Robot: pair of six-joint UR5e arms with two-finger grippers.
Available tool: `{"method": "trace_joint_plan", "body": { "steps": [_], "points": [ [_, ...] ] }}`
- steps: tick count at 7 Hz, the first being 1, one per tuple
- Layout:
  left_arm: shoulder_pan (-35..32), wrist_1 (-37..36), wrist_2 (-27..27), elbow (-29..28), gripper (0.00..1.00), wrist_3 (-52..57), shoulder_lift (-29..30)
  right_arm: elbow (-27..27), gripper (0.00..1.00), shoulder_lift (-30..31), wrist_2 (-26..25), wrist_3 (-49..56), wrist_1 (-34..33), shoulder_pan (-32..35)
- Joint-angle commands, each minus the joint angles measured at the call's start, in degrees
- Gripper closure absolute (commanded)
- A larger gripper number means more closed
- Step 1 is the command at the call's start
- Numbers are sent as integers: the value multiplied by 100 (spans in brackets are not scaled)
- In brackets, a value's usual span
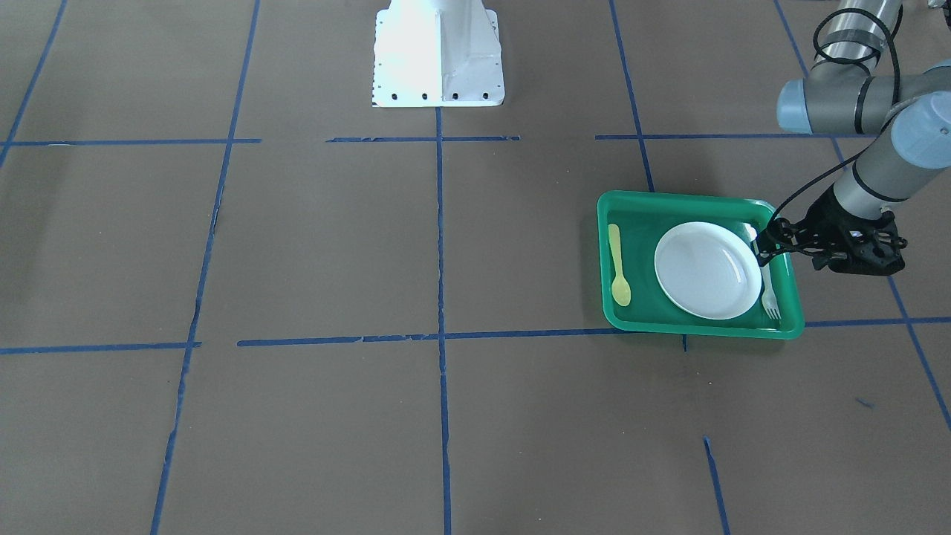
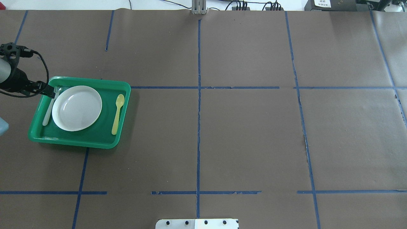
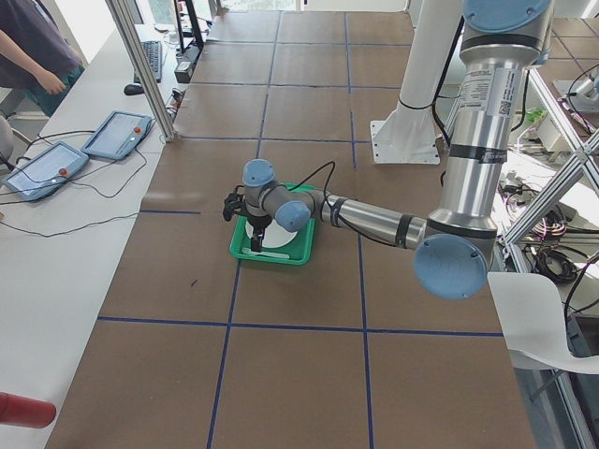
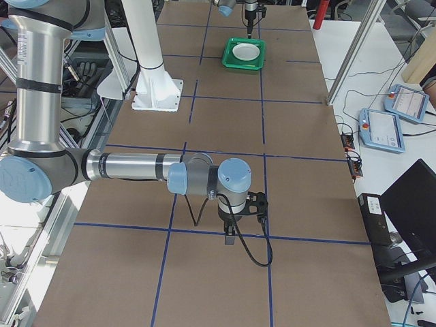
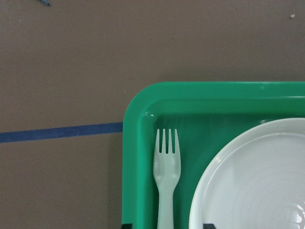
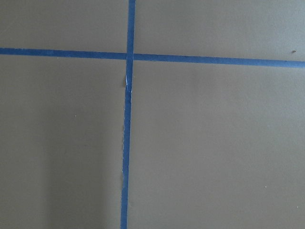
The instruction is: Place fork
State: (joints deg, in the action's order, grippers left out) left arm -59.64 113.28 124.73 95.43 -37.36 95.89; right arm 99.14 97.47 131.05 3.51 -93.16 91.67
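Observation:
The pale whitish-grey fork (image 5: 167, 167) lies flat in the green tray (image 5: 143, 105), between the tray's wall and the white plate (image 5: 257, 181), tines pointing away from the robot. It also shows in the front view (image 1: 770, 293) and the overhead view (image 2: 47, 114). My left gripper (image 1: 764, 251) hovers just above the fork's handle, open. In its wrist view the two fingertips stand wide apart on either side of the handle and do not touch it. My right gripper (image 4: 230, 237) points down at bare table far from the tray; I cannot tell whether it is open.
A yellow spoon (image 2: 117, 111) lies in the tray (image 2: 73, 143) on the plate's (image 2: 77, 108) other side. The table is brown paper with blue tape lines. The white robot base (image 1: 438, 59) stands at the table's near edge.

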Motion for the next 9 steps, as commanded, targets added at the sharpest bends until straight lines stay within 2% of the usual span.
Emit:
{"method": "trace_joint_plan", "body": {
  "steps": [1, 3, 5, 7, 9],
  "points": [
    [-711, -418, 218, 607, 0, 960, -220, -8, 0, 0, 0, 0, 0, 0],
    [-1625, -1601, 218, 863, 0, 2795, -194, 0, 0, 0, 0, 0, 0, 0],
    [-2984, -2500, 305, 567, 0, 4361, -158, 0, 0, 0, 0, 0, 0, 0],
    [-3334, -2855, 1102, 31, 0, 4431, -455, -8, 0, 0, 0, 0, 0, 0],
    [-3335, -2794, 1132, 11, 0, 4439, -782, 0, 0, 0, 0, 0, 0, 0]
  ]
}}
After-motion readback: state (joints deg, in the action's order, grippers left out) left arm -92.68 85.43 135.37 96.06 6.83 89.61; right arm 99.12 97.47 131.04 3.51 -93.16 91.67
